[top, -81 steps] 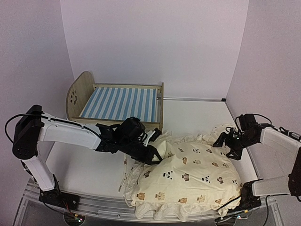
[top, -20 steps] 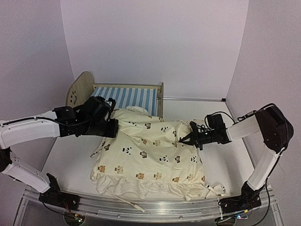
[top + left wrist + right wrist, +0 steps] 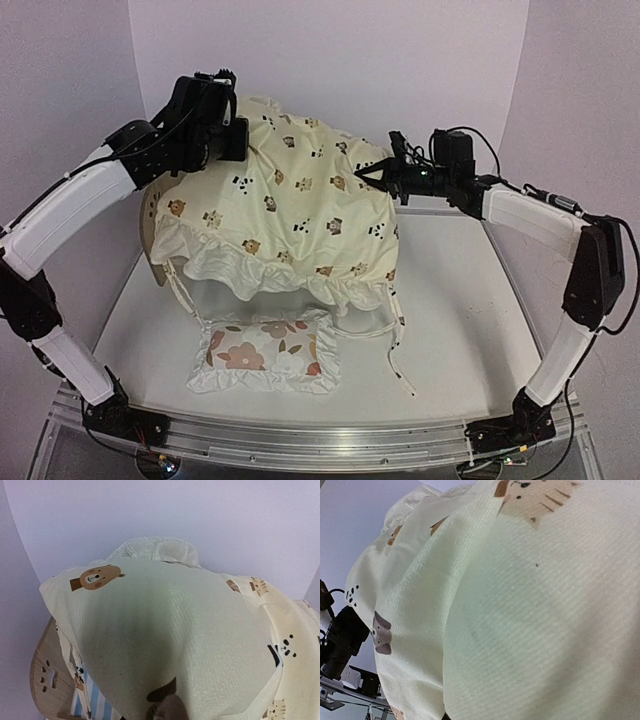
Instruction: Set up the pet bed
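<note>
My left hand and right hand hold the cream cushion in the air in front of the pet bed.

My left hand is closed on the cushion's upper left corner and my right hand pinches its right edge. The animal-printed cloth hangs spread between them above the bench, ruffled hem lowest, tie strings dangling below it. The pet bed stands at the back left of the bench, mostly hidden behind the cushion. From above only a sliver of its headboard shows, while my left wrist view shows paw-print cutouts and blue-and-white stripes. A small flowered pillow lies flat on the bench near the front.
</note>
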`<action>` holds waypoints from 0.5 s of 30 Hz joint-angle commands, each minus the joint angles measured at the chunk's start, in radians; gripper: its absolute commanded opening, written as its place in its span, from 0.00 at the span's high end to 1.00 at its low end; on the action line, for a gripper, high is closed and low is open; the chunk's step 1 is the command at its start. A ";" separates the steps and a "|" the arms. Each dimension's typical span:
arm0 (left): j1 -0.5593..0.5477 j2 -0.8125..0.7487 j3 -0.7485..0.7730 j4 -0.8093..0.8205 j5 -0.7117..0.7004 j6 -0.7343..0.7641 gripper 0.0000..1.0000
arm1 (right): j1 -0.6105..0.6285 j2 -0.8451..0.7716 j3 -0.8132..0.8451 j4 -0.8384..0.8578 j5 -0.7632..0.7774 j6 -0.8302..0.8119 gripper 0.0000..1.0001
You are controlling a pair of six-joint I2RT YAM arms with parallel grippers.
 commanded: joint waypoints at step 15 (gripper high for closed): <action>0.405 0.338 0.284 0.321 0.133 0.280 0.96 | 0.057 0.532 0.711 -0.112 0.160 -0.069 1.00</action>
